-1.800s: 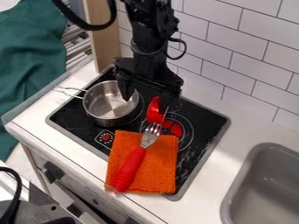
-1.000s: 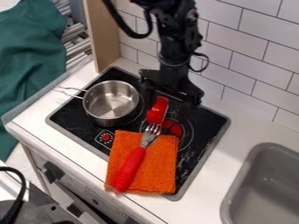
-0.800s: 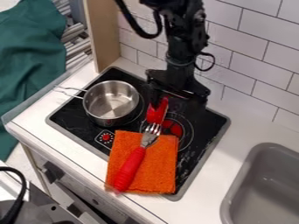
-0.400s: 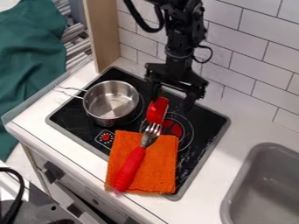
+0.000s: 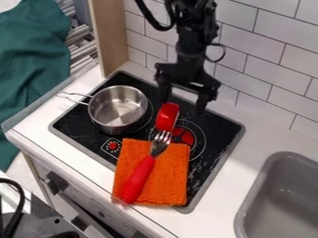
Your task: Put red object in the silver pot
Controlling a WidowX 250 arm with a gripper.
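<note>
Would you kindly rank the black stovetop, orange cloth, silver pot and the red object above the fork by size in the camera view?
Black stovetop
Orange cloth
Silver pot
Red object

end effector slid off the pot, now by the red thing

so the end effector [image 5: 183, 106] had one finger hanging over the silver pot [image 5: 118, 108] at first. since then it's shifted right across the view. the pot's right rim is uncovered now. a fingertip was also blocking part of the red object [image 5: 167, 117], and now that's out in plain sight. the arm's black cable [image 5: 153, 21] swung right along with it.
</note>
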